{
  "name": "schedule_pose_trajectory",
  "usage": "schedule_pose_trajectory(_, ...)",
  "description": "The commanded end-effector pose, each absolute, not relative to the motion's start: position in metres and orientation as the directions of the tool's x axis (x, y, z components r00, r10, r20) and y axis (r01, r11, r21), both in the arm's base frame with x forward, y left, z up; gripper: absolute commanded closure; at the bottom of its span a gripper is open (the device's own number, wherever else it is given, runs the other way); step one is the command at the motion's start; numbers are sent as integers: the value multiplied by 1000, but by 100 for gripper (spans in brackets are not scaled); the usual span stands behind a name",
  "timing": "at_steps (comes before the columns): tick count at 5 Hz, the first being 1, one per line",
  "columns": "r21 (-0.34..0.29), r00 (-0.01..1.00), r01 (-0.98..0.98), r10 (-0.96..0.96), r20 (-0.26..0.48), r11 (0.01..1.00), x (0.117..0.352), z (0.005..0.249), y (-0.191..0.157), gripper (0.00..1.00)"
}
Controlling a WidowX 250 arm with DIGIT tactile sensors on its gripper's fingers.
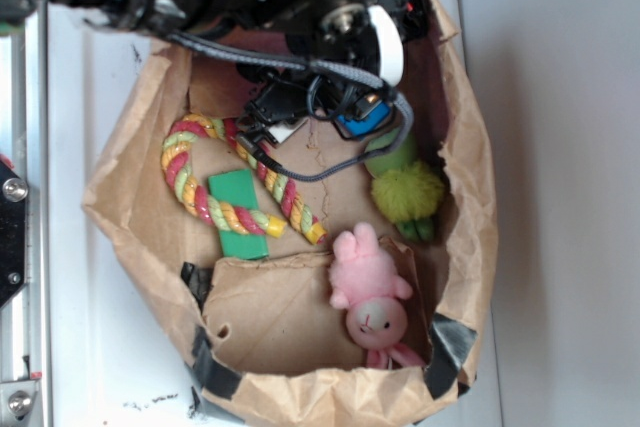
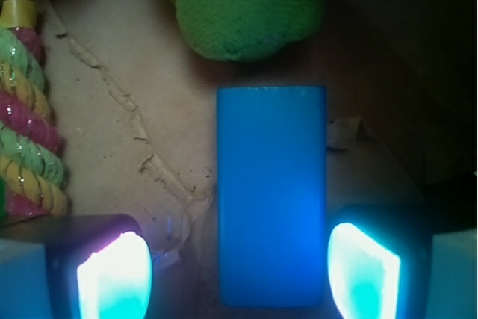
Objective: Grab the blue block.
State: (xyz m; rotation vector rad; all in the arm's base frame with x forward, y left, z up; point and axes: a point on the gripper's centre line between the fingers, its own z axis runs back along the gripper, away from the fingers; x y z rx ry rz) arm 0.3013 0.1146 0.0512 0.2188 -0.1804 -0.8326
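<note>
wrist: smooth flat blue block [image 2: 271, 196] between glowing gripper [image 2: 239, 274] pads

A brown paper bag [image 1: 120, 217] lies open on a white surface [image 1: 90, 347]. Inside it, a braided rope toy [image 1: 235, 182] curves around and over a flat green block [image 1: 238, 215]. A green plush toy [image 1: 405, 187] lies near the bag's right wall. A pink plush bunny [image 1: 370, 292] lies below it.
</note>
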Motion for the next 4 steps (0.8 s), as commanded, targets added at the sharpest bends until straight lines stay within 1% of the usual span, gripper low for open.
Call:
schedule_pose_trajectory(1,335,675,669,-731,98,663,312,70,121,0)
schedule_pose_trajectory(3,344,673,667,-732,103,662,318,69,118,0)
schedule_pose_trajectory(4,333,675,668,-730,106,665,320,69,115,0)
